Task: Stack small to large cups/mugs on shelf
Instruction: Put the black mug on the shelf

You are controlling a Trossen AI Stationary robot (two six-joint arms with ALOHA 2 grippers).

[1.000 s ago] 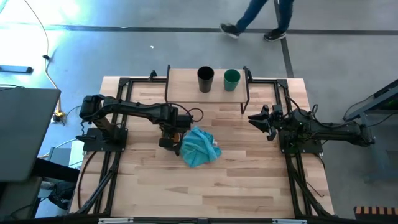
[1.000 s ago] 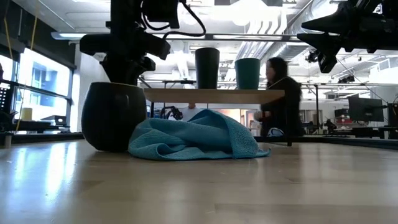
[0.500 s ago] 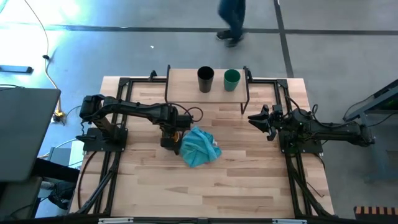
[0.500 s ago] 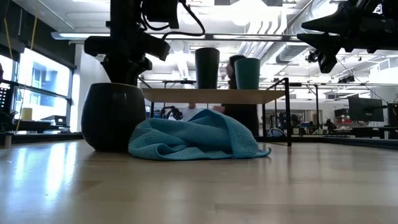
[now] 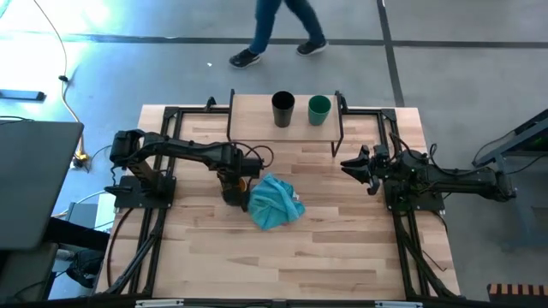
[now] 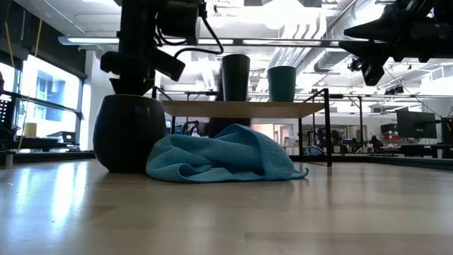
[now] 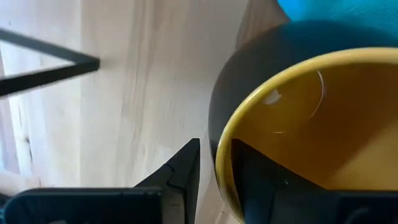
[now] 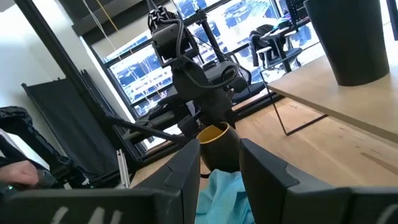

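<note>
Left jaws [image 7: 214,168] straddle mug [image 7: 292,118] rim, unclenched; right jaws [image 5: 349,164] parted, hovering.

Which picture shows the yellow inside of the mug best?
The left wrist view: the mug fills it, yellow inside plain. The right wrist view shows it small and far. The low view shows only its dark outside; the high view mostly hides it under the left gripper.

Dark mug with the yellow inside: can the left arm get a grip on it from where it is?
Probably yes. The left gripper is right above the dark mug, fingers straddling its rim; the teal cloth lies alongside.
</note>
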